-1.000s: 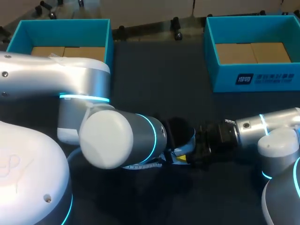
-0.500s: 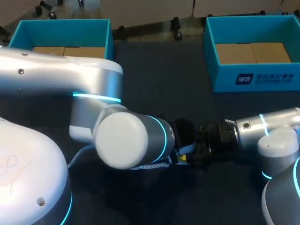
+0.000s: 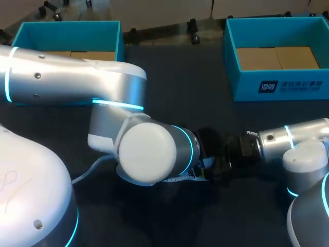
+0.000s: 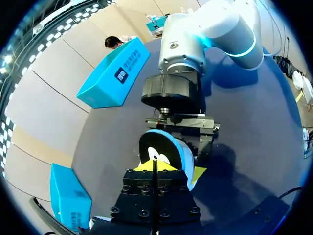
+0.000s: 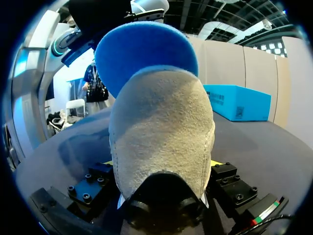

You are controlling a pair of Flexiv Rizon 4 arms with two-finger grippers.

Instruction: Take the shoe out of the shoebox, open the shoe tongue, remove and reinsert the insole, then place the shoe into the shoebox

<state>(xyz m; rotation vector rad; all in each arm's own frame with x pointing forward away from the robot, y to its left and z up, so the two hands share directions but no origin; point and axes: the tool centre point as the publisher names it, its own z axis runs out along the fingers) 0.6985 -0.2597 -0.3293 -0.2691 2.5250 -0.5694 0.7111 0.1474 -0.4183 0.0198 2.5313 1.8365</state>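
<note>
Shoe [image 5: 161, 127] of pale suede, gripped from both sides by right end effector [image 5: 161, 169], yellow tips just showing at either flank. Outside both boxes, low over the middle of the dark desk [image 3: 175, 92].

Blue insole [image 4: 159, 147] standing up out of the shoe's opening, dark face with a white mark turned toward the left wrist camera. Left end effector [image 4: 154, 166] right at the insole's near edge, tips pressed together. Seemingly pinching that edge, though hard to say for sure with the contact hidden behind the tips.

Right arm [image 3: 293, 139] in from the right, roughly level, wrist facing the left end effector head-on. Left arm [image 3: 149, 154] across from the left, its fat round joint covering nearly all of the shoe from above. Only a pale blue patch and a scrap of yellow visible there.

Blue shoebox [image 3: 67, 31] at the far left corner, second shoebox [image 3: 280, 85] at the far right. Each well apart from the shoe, brown cardboard inside both.
</note>
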